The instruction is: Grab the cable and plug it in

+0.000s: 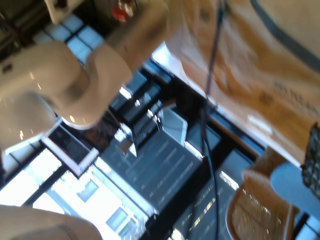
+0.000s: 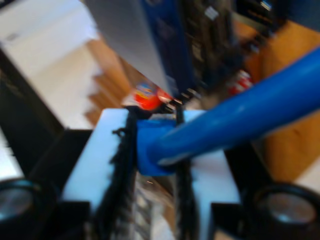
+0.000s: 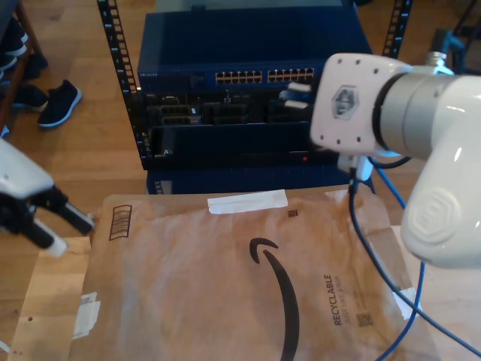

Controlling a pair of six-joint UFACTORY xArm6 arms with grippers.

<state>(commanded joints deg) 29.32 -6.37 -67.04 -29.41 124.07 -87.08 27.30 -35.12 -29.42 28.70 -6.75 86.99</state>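
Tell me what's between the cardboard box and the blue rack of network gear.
In the exterior view, no visible gap separates the cardboard box from the blue rack. The blue cable hangs down at the exterior view's right.

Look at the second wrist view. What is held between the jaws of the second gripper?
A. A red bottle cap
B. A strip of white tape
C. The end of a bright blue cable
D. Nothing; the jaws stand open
C: in the second wrist view my second gripper has its jaws closed on the blue end of the cable, which runs out from between them.
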